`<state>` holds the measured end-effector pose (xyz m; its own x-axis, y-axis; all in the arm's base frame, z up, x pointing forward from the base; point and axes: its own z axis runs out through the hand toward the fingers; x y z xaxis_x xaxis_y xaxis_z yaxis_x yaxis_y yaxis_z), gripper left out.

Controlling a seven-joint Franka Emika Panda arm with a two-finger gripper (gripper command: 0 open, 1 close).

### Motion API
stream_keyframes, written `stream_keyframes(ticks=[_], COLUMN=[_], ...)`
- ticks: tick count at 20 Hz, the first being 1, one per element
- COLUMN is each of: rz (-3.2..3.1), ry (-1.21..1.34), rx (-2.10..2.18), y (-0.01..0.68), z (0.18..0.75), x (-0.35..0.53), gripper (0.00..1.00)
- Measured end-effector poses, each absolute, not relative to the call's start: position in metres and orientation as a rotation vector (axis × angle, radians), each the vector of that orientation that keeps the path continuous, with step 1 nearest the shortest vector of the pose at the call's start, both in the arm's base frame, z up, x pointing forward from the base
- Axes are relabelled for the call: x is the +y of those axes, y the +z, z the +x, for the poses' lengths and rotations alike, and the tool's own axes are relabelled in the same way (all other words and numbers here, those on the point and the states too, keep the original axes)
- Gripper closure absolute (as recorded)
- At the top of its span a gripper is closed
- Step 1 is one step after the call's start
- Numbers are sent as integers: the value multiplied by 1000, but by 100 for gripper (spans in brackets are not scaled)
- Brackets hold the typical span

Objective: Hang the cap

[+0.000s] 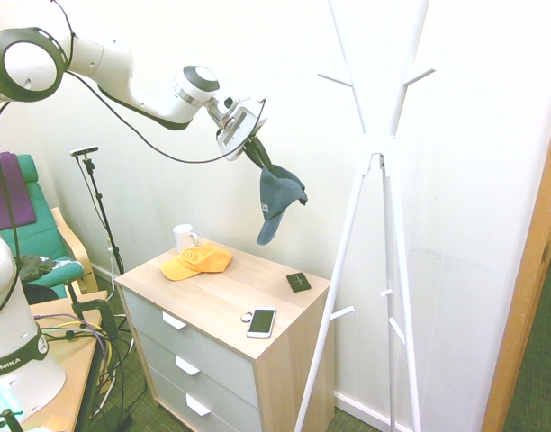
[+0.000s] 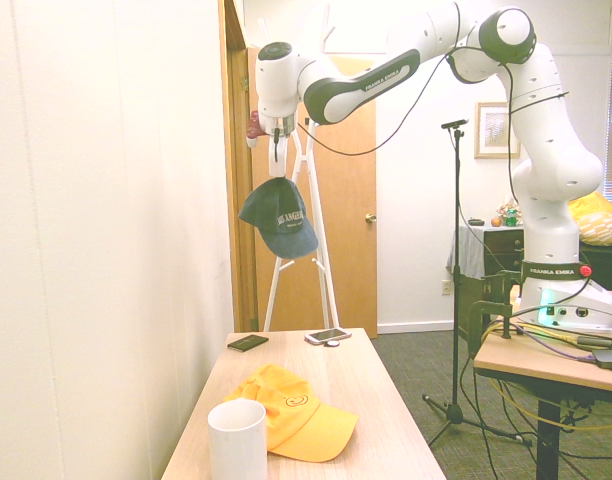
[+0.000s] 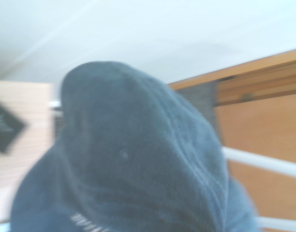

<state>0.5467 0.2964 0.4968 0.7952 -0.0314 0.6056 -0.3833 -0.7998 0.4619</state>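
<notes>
The cap [image 1: 278, 202] is dark teal-navy with white lettering on its front. It hangs in the air by its back edge, brim pointing down, high above the dresser [image 1: 223, 301], left of the coat stand [image 1: 376, 162].
</notes>
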Motion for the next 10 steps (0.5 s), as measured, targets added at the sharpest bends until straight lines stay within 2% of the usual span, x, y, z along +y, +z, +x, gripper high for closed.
stream_keyframes(ticks=[6, 10], rz=[2153, 2069], ry=[909, 970], rx=[-202, -181], y=[534, 591], z=[553, 540], x=[271, 268], gripper=[100, 100])
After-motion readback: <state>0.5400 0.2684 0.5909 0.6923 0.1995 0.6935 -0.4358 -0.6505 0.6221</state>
